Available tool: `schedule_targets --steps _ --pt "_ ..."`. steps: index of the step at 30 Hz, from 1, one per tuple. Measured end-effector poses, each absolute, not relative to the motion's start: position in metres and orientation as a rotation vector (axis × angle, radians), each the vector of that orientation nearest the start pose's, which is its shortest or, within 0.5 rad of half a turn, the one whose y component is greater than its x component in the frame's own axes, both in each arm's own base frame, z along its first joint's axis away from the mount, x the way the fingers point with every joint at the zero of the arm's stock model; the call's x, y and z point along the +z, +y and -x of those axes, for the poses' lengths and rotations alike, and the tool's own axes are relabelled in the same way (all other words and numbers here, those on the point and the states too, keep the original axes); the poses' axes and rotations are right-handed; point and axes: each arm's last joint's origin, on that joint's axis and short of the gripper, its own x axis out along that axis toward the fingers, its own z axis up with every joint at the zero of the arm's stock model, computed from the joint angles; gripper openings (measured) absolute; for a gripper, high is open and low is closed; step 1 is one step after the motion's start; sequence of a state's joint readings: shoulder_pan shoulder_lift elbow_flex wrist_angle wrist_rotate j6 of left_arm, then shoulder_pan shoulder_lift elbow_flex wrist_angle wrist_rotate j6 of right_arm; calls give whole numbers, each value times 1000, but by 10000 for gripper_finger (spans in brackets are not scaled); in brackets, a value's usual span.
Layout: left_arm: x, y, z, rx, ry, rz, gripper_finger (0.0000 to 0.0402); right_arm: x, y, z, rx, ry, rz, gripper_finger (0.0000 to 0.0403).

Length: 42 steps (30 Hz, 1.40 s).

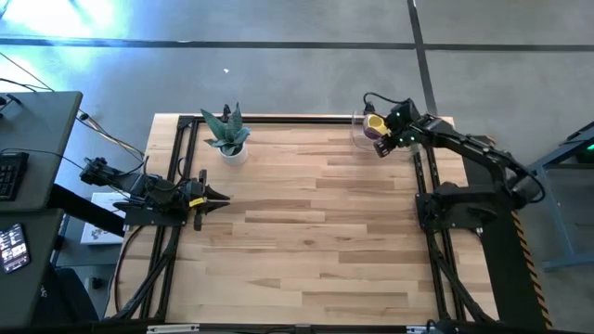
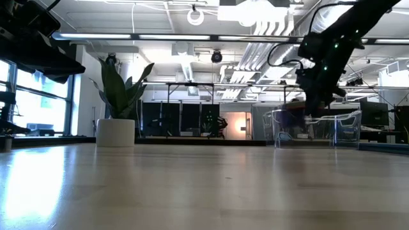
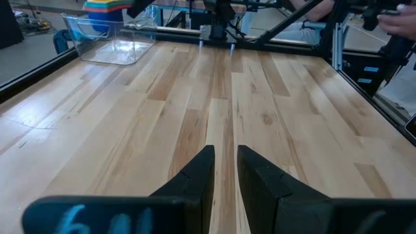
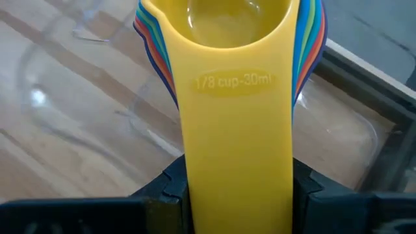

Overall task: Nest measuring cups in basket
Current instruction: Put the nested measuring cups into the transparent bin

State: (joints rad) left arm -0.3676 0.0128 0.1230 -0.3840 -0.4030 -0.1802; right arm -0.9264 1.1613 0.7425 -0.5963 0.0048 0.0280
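Note:
The measuring cups (image 4: 227, 26) are nested in one stack, the yellow one on top, with orange, red, green and blue rims showing around it. My right gripper (image 4: 237, 188) is shut on the stack's handles over the clear basket (image 1: 358, 137) at the table's far right corner. The stack (image 1: 374, 123) hangs at the basket's mouth. It also shows in the left wrist view (image 3: 107, 8) over the basket (image 3: 114, 45). Whether it touches the basket does not show. My left gripper (image 1: 221, 197) waits at the table's left side, shut but for a narrow slit (image 3: 225, 170), and holds nothing. My right gripper pinches the stacked flat handles (image 4: 237, 149) between its two fingers (image 4: 170, 187), which sit on the handles' two long edges. The fingers lie along the handles, with the bowls beyond the tips. They come from the table's right, slanting down. The stack is held off the table.
A white pot with a green plant (image 1: 227, 141) stands at the far edge, left of the middle; it also shows in the low view (image 2: 116, 131). A black frame (image 1: 278, 119) runs along the table's far edge and sides. Bare wood lies between the two arms.

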Motion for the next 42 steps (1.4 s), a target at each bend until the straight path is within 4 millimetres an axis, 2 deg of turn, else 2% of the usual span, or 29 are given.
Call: schedule_targets --steps 10,19,27,35,42 --pt "168 -19 -82 58 249 76 58 186 -192 -140 -802 1033 -515 122" --pt "168 -19 -82 58 249 76 58 177 -196 -142 -806 1081 -523 122" --pt "168 -20 -82 58 249 76 58 176 -198 -138 -820 1080 -535 180" --pt "168 -19 -82 58 249 76 58 181 -197 -137 -815 1069 -510 189" --pt "168 -19 -82 58 249 76 58 203 -190 -132 -836 976 -470 190"
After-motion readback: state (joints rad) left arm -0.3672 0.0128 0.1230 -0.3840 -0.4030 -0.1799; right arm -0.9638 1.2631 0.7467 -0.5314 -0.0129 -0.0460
